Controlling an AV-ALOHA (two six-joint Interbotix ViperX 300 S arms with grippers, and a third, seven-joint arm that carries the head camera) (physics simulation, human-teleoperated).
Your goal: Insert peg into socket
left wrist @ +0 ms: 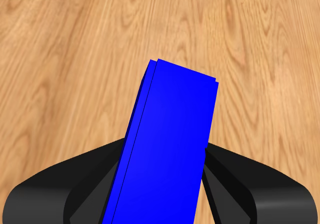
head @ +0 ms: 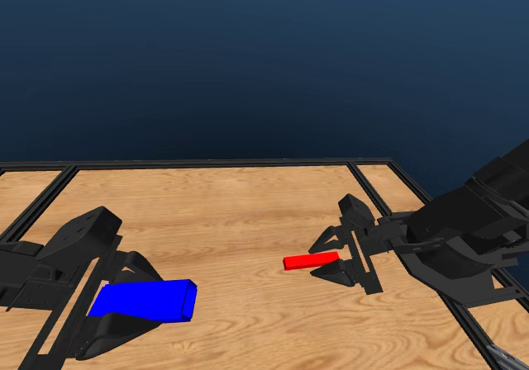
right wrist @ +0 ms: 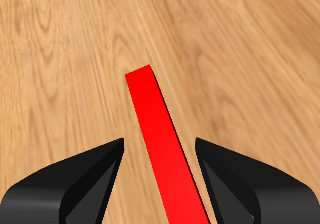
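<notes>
Left tool clamped on the socket, near the counter's front-left corner. Right tool: jaws straddle the peg with gaps either side; grip not closed. Peg mid-counter, right of centre. Step: grasping. Next, judged: close on peg, align it with socket's hollow end. Open wood between them; right edge close behind right arm.

Bright red thin rectangular peg; bright blue box-like socket; black fingers; light brown wood-grain bench, black-framed.
</notes>
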